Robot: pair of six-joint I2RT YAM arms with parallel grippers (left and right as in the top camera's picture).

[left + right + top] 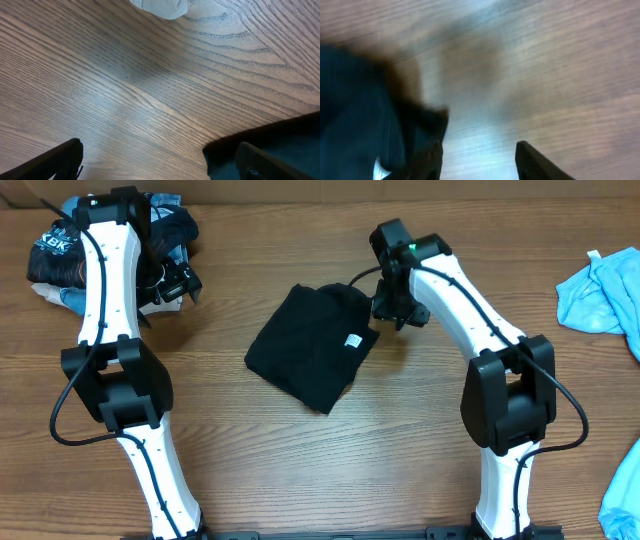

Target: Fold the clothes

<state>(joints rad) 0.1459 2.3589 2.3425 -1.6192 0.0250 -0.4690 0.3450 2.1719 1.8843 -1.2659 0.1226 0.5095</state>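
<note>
The black T-shirt [312, 345] is lying folded at the middle of the table [330, 465], its white tag [353, 340] showing. At its far right corner the right gripper [392, 310] is hovering, jaws partly parted over bare wood, gripping nothing. Farther left, the left gripper [180, 286] is gaping wide and empty beside a clothes pile [60, 260].

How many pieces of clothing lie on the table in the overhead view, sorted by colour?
Black folded shirt: 1
Heap of dark printed clothes: 1
Light blue cloth: 2, the second at the lower right edge; they may join out of view
Total: 4
</note>
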